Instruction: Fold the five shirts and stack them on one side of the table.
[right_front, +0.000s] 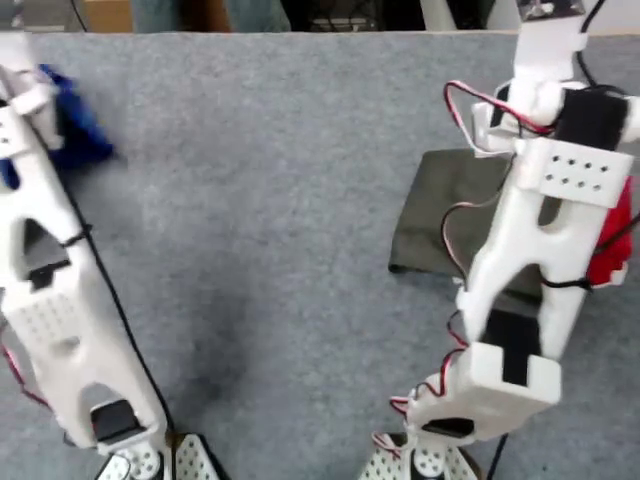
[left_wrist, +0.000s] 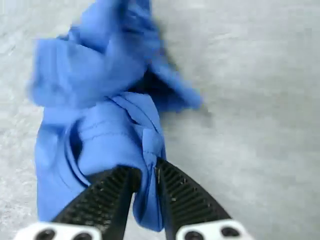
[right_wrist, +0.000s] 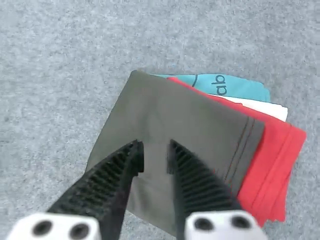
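Well apart from the folded stack (right_wrist: 170, 120) | blue shirt (left_wrist: 100, 90) hangs bunched, clamped in left gripper (left_wrist: 145, 172) | right gripper (right_wrist: 155, 150) hovers above stack, jaws slightly apart, empty | risk: the thin fabric pinch may slip, so the shirt drops crumpled.

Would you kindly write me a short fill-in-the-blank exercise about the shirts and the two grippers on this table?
1. The crumpled shirt pinched in the left gripper is ____.
2. The folded stack shows ____ shirts in layers.
3. Directly under the dark top shirt lies a ____ one.
4. The right gripper hangs above the stack, holding ____.
Missing words: blue; four; red; nothing.
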